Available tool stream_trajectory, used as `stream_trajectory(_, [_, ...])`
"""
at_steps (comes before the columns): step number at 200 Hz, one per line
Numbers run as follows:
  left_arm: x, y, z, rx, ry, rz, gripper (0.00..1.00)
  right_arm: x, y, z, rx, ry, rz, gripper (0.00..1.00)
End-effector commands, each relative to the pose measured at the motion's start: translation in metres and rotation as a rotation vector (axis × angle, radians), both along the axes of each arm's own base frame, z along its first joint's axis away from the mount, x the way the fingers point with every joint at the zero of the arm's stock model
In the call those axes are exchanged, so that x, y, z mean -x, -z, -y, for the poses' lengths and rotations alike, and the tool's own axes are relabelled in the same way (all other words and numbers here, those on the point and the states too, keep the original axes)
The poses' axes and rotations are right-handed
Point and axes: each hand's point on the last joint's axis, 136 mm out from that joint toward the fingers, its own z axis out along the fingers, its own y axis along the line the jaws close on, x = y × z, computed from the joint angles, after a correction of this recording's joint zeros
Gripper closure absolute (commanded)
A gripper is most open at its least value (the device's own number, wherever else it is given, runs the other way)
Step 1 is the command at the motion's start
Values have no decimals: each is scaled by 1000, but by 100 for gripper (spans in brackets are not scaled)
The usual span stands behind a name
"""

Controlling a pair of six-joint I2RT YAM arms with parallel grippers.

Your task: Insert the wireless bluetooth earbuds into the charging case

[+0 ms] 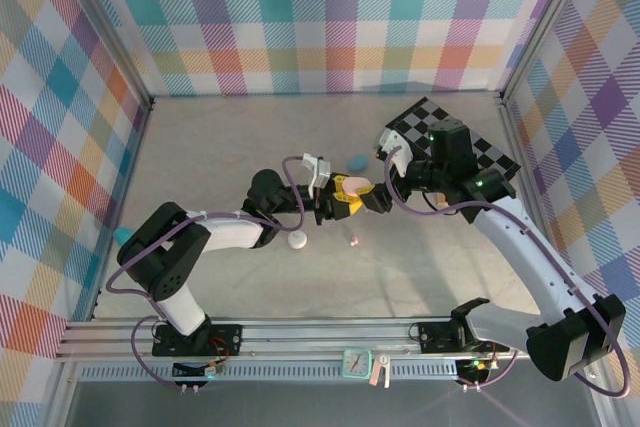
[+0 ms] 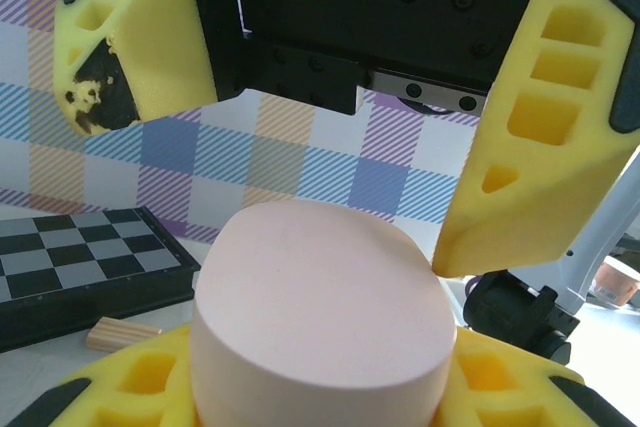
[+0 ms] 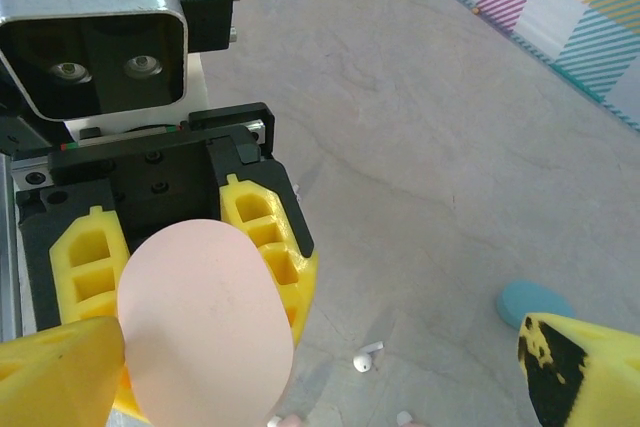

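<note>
My left gripper (image 1: 348, 199) is shut on a pink oval charging case (image 1: 360, 190), held above the table's middle. In the left wrist view the case (image 2: 320, 297) sits between my yellow fingers (image 2: 500, 387), its smooth face up and lid closed. My right gripper (image 1: 384, 193) stands open around the case with one finger against its edge, its fingers (image 2: 540, 147) wide on either side. A white earbud (image 3: 367, 357) lies on the table below, with another white bit (image 3: 405, 417) at the frame edge. A tiny pinkish bud (image 1: 352, 241) lies nearer the front.
A teal case (image 1: 358, 160) lies just behind the grippers and a white case (image 1: 297, 240) in front of the left arm. A folded chessboard (image 1: 455, 142) sits back right, with a small wooden block (image 2: 120, 332) beside it. Plaid walls enclose the table.
</note>
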Motion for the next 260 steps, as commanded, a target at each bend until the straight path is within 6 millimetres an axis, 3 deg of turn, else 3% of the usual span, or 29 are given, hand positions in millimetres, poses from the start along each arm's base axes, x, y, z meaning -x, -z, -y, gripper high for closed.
stream_trajectory(1, [17,-29,-5,61,49,95,67,-14,-24,4,-28,64,88,1])
stream_trajectory(121, [21,-23,-10,52,37,105,67,-30,-50,6,-96,155,107,0])
stream_trajectory(221, [17,-8,-19,33,-12,100,67,-4,-88,6,-281,140,64,1])
stream_trajectory(237, [16,-6,-25,29,-30,102,67,-8,-86,13,-345,203,-21,1])
stream_trajectory(260, [15,-3,-34,22,-52,101,67,-26,-63,34,-425,358,-217,1])
